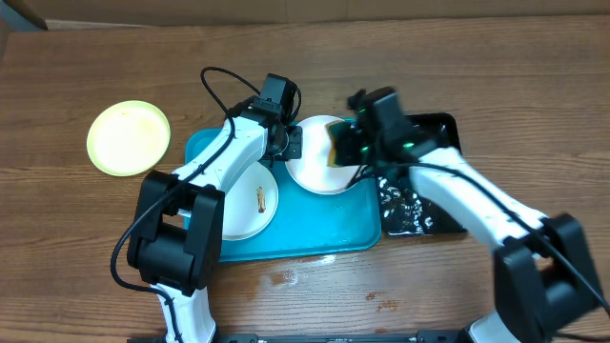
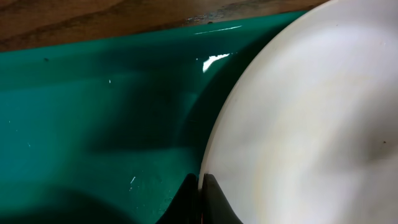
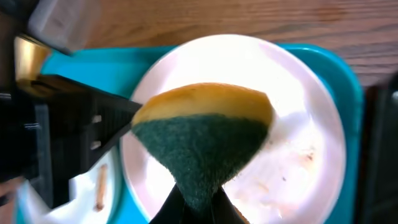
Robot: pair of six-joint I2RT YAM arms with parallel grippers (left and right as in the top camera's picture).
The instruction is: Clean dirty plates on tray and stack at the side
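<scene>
The left gripper (image 2: 201, 198) is clamped on the rim of a white plate (image 2: 311, 124) at the tray's (image 1: 286, 243) far end. The right gripper (image 3: 194, 210) pinches a sponge (image 3: 202, 134) tight over that plate. A smeared white plate (image 1: 250, 200) lies nearer on the tray. The yellow-green plate (image 1: 129, 139) sits left of the tray, and a black tray (image 1: 424, 205) sits to its right.

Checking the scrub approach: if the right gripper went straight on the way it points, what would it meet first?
Likely the white plate on the turquoise tray, via the sponge it grips; the gap is unclear.
</scene>
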